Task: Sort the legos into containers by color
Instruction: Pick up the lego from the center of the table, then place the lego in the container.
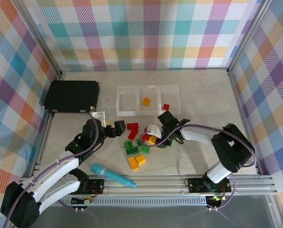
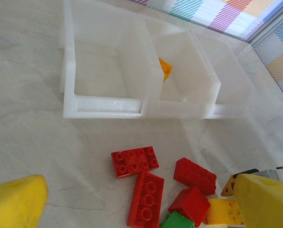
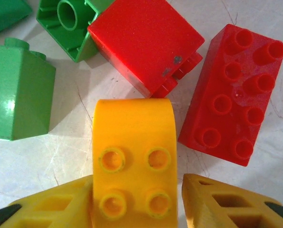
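Jaws, left gripper (image 1: 113, 128): spread wide, empty, beside loose red, green and yellow studded plastic bricks (image 1: 134, 151). Clear plastic three-compartment tray (image 1: 131, 113): orange brick (image 1: 146, 100) in the middle, red brick (image 1: 166, 107) in the right.
Left wrist: yellow fingertips (image 2: 15, 204) far apart, holding nothing.
Right wrist: right gripper (image 3: 136, 192), jaws narrowly parted astride yellow-orange four-stud brick (image 3: 131, 128); one finger touching, the other just clear.
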Robot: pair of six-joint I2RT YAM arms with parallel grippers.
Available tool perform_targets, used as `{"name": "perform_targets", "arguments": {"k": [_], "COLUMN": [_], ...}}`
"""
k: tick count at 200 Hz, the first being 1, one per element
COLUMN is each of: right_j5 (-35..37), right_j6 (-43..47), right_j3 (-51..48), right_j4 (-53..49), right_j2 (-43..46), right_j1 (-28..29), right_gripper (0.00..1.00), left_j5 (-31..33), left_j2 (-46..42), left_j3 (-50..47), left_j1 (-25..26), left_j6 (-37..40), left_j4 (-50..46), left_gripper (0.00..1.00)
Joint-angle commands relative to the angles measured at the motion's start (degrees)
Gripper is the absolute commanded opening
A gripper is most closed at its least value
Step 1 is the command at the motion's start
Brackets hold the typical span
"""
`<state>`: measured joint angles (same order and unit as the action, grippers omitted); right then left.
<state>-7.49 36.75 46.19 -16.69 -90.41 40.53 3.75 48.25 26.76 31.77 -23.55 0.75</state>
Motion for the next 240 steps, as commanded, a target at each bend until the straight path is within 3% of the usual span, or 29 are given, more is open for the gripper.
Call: {"name": "perform_targets", "arguments": {"k": [1,84,141,182,240], "right_j5": [-0.29,-0.98,-1.12,-0.35,1.59], "right_j6": [-0.23,1.2,-4.33,-4.79,-3.58], "right_j3": [1.15,-0.16,2.46,14.02,34.25], "right_j4": [0.33,-4.06,-3.01,-3.58,-7.96], "right_j2": [-0.55,6.1,13.43,7.73,-9.06], "right_j1": [0.34,0.2,-1.6,-4.43,-7.99], "right_gripper": [0.44,0.21,0.18,0.17,0.15], "left_j5": [0.73,1.0,0.21,-0.86,-0.29], "left_j2": [0.0,-1.23,0.36,2.15,-0.63], "left_j3": [-0.36,-0.82,-1.32,0.12,0.05], "left_j1": [0.49,0.49,0.49,0.49,0.49], "left_j6": [0.39,0.41,0.16,0.74,1.24], "left_j4": [0.03,-0.64,1.37,1.8,-0.72], "left_gripper": [0.99,0.99,1.0,1.0,1.0]}}
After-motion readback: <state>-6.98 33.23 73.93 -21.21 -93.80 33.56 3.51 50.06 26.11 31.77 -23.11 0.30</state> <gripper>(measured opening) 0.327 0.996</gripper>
